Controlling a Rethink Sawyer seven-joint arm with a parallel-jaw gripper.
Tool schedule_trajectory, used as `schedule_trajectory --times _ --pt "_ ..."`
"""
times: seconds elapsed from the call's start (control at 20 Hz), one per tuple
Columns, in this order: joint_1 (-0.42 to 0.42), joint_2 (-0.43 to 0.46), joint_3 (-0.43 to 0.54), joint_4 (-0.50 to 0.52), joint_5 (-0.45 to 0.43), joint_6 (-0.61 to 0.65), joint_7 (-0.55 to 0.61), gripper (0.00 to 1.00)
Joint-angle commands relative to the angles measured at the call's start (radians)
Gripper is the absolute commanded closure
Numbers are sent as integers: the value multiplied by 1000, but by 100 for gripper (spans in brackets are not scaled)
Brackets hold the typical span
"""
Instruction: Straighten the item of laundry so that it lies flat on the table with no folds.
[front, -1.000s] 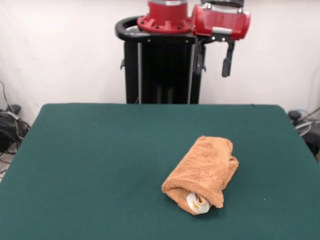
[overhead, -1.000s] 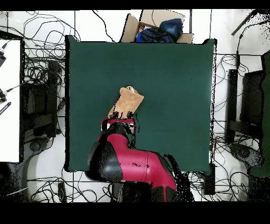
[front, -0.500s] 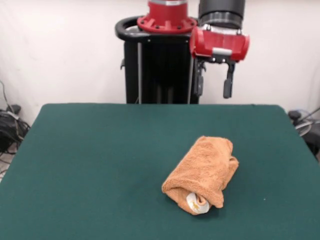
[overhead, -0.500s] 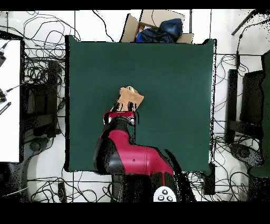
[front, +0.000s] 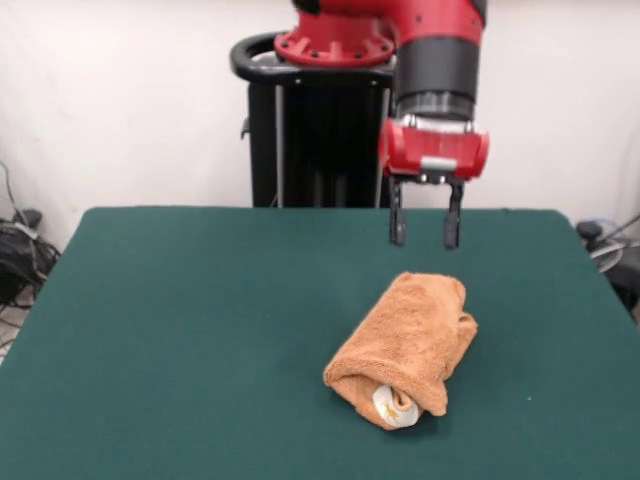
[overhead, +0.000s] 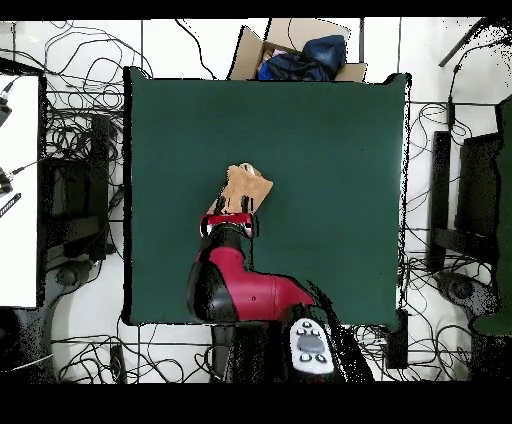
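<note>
Off the table's left edge in the front view, a tangle of dark cables (front: 18, 255) lies on the floor. The overhead view shows cables (overhead: 85, 130) all round the table, a white surface (overhead: 18, 190) on its left, and beyond its top edge an open cardboard box (overhead: 262, 48) holding dark blue fabric (overhead: 305, 57). Nothing else lies on the green felt, so nothing stands between the arm and the cloth.

The table (front: 180, 330) fills most of the front view, bare except for the towel (front: 408, 345), which sits right of centre and toward the near edge. Seen from above, the towel (overhead: 246, 188) lies left of the table's (overhead: 330, 180) middle. It is not flat: the orange-tan terry is rolled or bundled into a thick, short lump, tilted so one end points at the near left and the other at the far right. At the near end the layers curl open and a small white tag (front: 394, 407) shows inside the roll.

The gripper (front: 425, 240) hangs above the table just behind the towel's far end, not touching it. Its two dark fingers (front: 398, 222) point down at a slant with a clear gap between them, holding nothing. From above, the gripper (overhead: 228, 222) sits just beside the towel's lower edge.
</note>
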Motion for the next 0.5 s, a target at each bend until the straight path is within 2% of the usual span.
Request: schedule_trajectory --times 0.05,0.5 --pt "8 194 20 -68 -17 -79 192 0" --pt "-9 266 55 -89 -49 -177 212 0"
